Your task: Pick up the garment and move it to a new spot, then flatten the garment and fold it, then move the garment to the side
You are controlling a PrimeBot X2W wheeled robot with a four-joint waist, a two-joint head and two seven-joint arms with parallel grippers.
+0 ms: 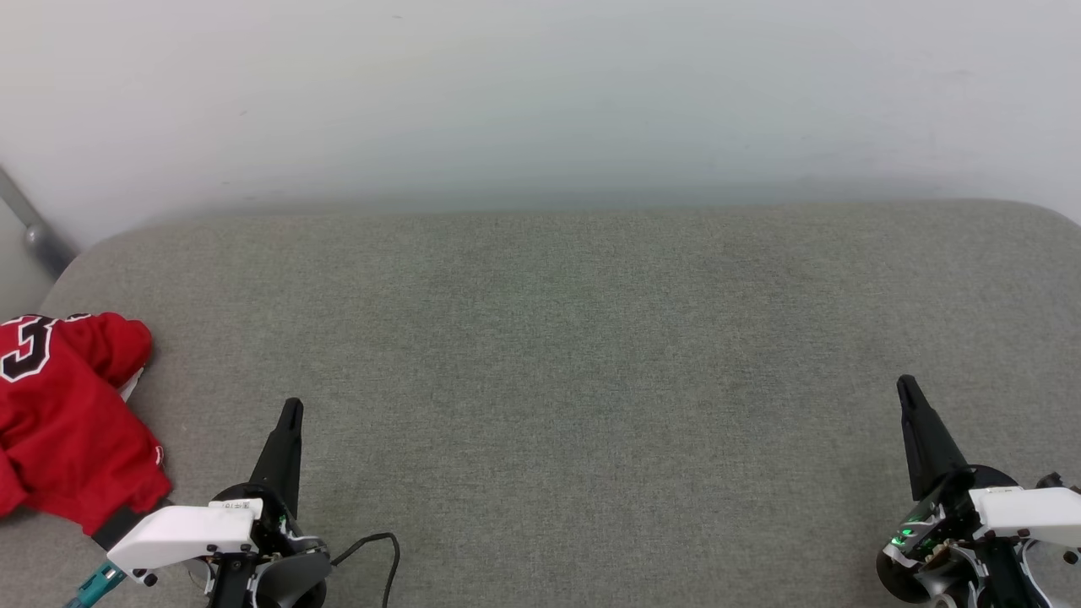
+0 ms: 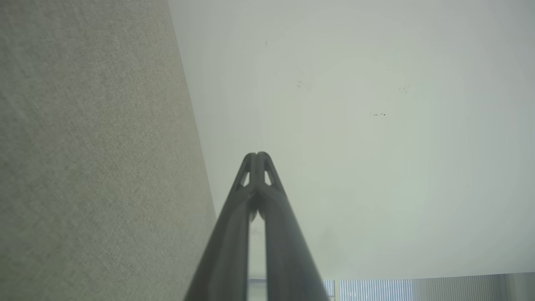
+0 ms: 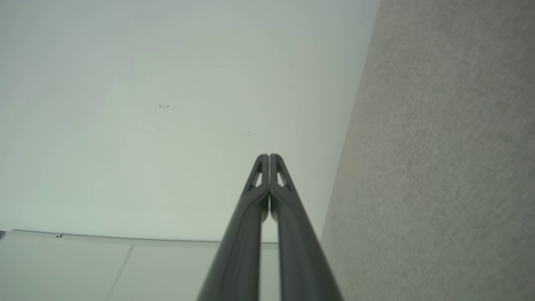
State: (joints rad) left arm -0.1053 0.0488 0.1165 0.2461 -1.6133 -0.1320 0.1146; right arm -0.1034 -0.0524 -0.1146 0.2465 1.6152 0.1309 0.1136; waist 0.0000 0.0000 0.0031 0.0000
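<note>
The garment (image 1: 63,422), a red jersey with black white-outlined numbers, lies crumpled at the left edge of the grey fabric surface (image 1: 574,355). To its right, near the front edge, my left gripper (image 1: 290,409) points away from me, shut and empty, a short way clear of the cloth. Far across at the lower right, my right gripper (image 1: 908,388) is shut too, holding nothing. In the left wrist view the left gripper (image 2: 257,155) has its tips pressed together against the pale wall. The right wrist view has the right gripper (image 3: 268,156) closed in the same way.
A pale wall (image 1: 540,93) rises behind the grey surface. A grey metal bar (image 1: 29,224) slants at the far left beside the surface's rounded corner. A black cable (image 1: 376,545) loops by the left wrist.
</note>
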